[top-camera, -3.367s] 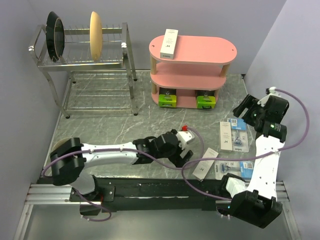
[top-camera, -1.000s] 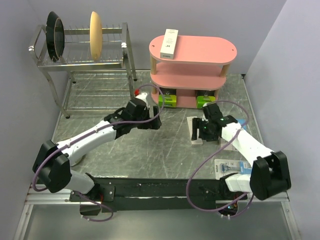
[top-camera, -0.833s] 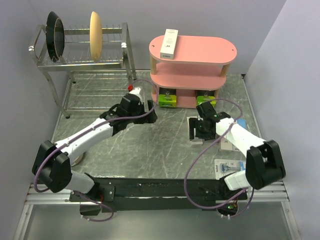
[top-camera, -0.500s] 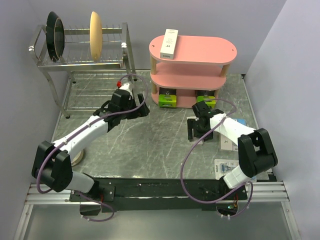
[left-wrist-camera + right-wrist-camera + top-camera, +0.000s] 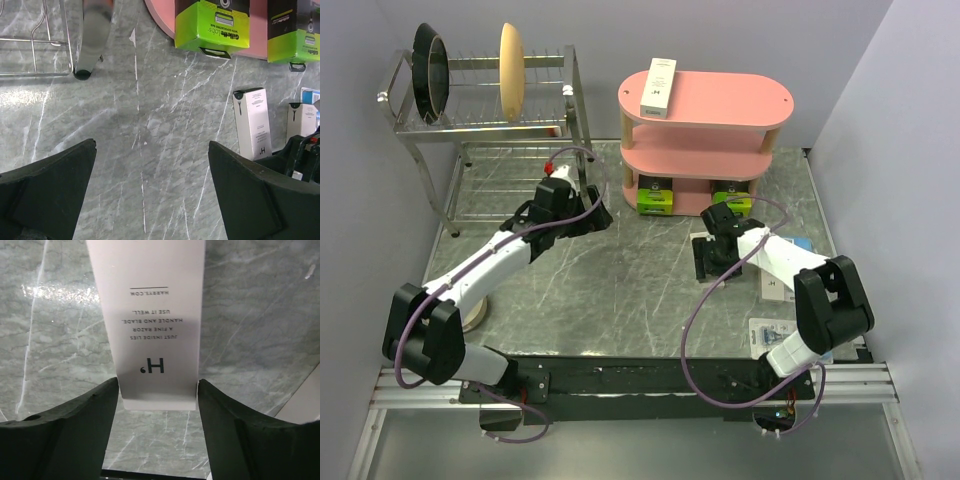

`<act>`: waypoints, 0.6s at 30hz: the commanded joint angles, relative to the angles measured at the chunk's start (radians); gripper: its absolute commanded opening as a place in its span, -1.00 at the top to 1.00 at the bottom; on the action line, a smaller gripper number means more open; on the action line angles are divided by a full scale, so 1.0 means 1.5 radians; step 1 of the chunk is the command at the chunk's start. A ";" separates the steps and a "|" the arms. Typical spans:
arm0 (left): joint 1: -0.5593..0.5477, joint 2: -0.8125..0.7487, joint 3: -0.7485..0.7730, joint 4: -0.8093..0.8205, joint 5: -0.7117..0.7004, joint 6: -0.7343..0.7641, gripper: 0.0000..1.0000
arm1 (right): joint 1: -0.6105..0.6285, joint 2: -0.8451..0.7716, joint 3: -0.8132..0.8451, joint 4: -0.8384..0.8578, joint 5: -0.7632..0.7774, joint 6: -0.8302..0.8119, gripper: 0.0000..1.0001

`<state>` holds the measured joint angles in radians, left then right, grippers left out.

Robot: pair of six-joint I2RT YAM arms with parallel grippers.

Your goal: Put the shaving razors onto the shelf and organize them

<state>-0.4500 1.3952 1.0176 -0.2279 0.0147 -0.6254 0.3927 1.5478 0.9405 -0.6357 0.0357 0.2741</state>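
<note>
**Razor sort: right claw on a white box, left claw free**

Top external: pink shelf (image 5: pixel 762 106) stands at the far side of the marble table (image 5: pixel 620 290), beside a wire dish rack (image 5: pixel 490 125); one white razor box (image 5: pixel 658 85) lies on the top board at its left end; two lime-green boxes (image 5: pixel 657 200) sit on the bottom board, left and right; left gripper (image 5: pixel 595 213) hovers over bare table in front of the shelf's left end; right gripper (image 5: pixel 705 262) is low over a slim white box (image 5: pixel 698 241) lying on the table in front of the shelf; a blue-carded blister pack (image 5: pixel 772 336) lies near the right arm's base.

Left wrist: left gripper (image 5: pixel 150 192) released, fingers wide apart with only table between them; the slim white box (image 5: pixel 252 122) lies flat, the right gripper at its near end; a second white box (image 5: pixel 300 120) lies just beside it.

Right wrist: right gripper (image 5: pixel 157 390) part open around the end of the slim white box; both fingers (image 5: pixel 95 410) flank its long edges; "H'" print faces the camera.
</note>
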 commanded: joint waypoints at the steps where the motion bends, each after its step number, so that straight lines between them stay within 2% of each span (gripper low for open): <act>1: 0.005 -0.028 -0.004 0.036 0.022 -0.013 -0.99 | 0.007 0.012 0.006 0.025 -0.003 -0.016 -0.48; 4: 0.008 -0.031 -0.009 0.037 0.021 -0.014 -0.99 | 0.008 0.019 0.007 0.025 -0.011 -0.019 -0.50; 7: 0.017 -0.036 -0.015 0.040 0.022 -0.014 -0.99 | 0.008 0.026 0.009 0.026 -0.019 -0.022 -0.33; 9: 0.021 -0.038 -0.021 0.039 0.024 -0.016 -0.99 | 0.008 0.025 0.011 0.022 -0.022 -0.029 -0.12; 12: 0.030 -0.044 -0.025 0.039 0.023 -0.012 -0.99 | 0.008 -0.002 0.029 -0.011 -0.022 -0.057 0.01; 18: 0.038 -0.034 -0.019 0.052 0.022 -0.003 -0.99 | 0.007 -0.163 0.088 -0.129 -0.065 -0.113 0.17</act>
<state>-0.3981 1.3678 0.9833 -0.1986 0.0334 -0.6395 0.3969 1.4948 0.9596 -0.7029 -0.0120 0.1715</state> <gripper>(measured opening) 0.995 0.633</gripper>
